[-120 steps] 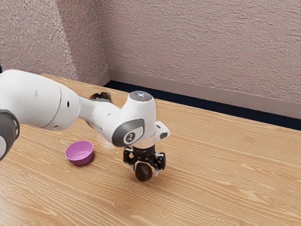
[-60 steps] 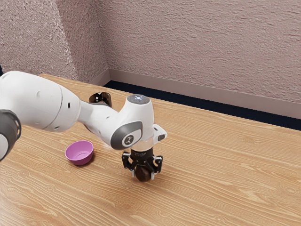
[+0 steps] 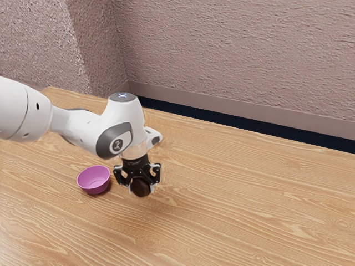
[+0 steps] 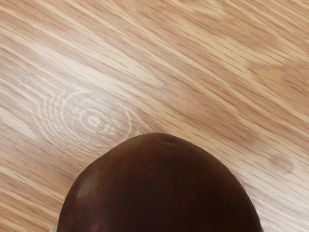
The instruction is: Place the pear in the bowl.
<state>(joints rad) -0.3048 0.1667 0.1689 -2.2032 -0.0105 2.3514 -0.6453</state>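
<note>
A: ok so what's the gripper (image 3: 142, 188) up to right now?

B: it's got the pear (image 3: 142, 185) pinched. Fingers (image 3: 156, 175) are on it from both sides, and the pear's sitting right at the tips, poking out a bit underneath. Pretty much upright hand, pointing down at the table (image 3: 249, 199).

A: that dark brown lump is the pear?? lol

B: yep, super dark, kinda glossy. From the wrist cam it's this big rounded brown dome right under the hand, with wood grain all around the part you can see. There's a swirly knot (image 4: 94, 121) in the wood showing just past the pear's edge too.

A: and the bowl (image 3: 94, 189)?

B: pinkish purple one, standing upright on the table. It's near the gripper, off toward the exterior view's left, with a small gap between the two. So the pear is beside the bowl, not over it.

A: is the pear clear of the table?

B: honestly can't tell how much room there is under it from these angles. The arm (image 3: 77, 126) comes in from the exterior view's left, reaching out behind and above the bowl to the gripper.
</note>
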